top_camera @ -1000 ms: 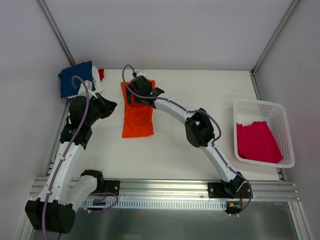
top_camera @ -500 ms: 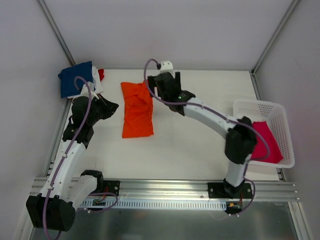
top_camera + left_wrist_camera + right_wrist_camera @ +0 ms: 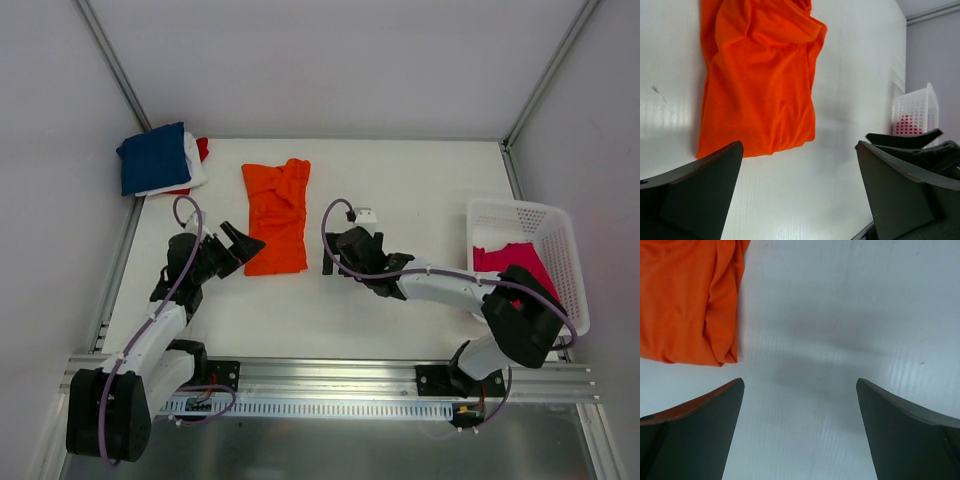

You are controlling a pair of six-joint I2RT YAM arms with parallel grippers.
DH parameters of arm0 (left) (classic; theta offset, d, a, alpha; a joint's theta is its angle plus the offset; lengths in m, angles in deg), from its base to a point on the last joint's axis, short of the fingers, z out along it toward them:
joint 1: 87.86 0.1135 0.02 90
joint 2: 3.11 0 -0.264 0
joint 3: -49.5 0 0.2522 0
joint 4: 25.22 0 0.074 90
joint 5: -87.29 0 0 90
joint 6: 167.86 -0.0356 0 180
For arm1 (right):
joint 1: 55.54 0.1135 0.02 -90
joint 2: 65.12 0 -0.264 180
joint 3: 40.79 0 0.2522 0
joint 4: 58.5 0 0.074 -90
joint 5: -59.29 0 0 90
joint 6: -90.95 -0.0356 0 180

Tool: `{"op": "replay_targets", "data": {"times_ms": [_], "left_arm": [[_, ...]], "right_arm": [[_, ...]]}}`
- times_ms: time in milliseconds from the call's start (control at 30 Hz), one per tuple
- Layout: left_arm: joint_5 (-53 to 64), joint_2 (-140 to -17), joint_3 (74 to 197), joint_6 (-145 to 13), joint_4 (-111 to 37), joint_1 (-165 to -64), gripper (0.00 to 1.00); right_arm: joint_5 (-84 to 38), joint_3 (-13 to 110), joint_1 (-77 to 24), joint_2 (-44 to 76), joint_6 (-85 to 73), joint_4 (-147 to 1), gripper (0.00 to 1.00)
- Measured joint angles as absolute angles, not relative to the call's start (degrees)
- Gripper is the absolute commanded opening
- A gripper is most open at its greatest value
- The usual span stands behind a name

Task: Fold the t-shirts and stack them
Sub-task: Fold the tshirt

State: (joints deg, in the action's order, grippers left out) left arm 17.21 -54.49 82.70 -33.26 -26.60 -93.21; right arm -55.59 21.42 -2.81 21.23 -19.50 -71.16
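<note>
A: How do the jaws of the left gripper [image 3: 243, 240] stand?

B: Wide apart, clamped on nothing; only bare table [image 3: 420, 190] shows between them; the gripper is raised above the surface.

A: And the orange t-shirt [image 3: 277, 215]?

B: It lies loosely folded and rumpled just ahead of those jaws; in the left wrist view its near hem lies just past one finger's tip, clear of it.

A: The right gripper [image 3: 799, 381]?

B: Its jaws are spread wide too, holding nothing; a corner of the orange cloth lies ahead of one finger, apart from it; plain table lies before the other.

A: The remaining t-shirts?

B: The navy t-shirt [image 3: 152, 157] tops a stack far beyond the left jaws, at the table's far corner; a white t-shirt [image 3: 193, 170] shows under it and a red t-shirt [image 3: 203, 148] peeks out at the far edge; the magenta t-shirt [image 3: 515, 275] lies inside the white basket [image 3: 520, 208], well behind the right jaws.

A: Do the two grippers touch?

B: No; they point toward the near end of the orange cloth from opposite sides.
</note>
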Motion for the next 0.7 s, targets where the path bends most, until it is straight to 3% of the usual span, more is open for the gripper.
{"op": "replay_targets", "data": {"times_ms": [267, 700], "left_arm": [[21.08, -55.43, 77.58, -29.85, -14.49, -93.21, 0.98], [17.91, -53.42, 73.02, -27.71, -14.64, -93.56, 0.95]], "right_arm": [[-44.66, 18.93, -3.99, 26.76, -28.00, -60.03, 0.99], [-33.04, 23.84, -6.49, 39.79, -38.64, -44.64, 0.99]]}}
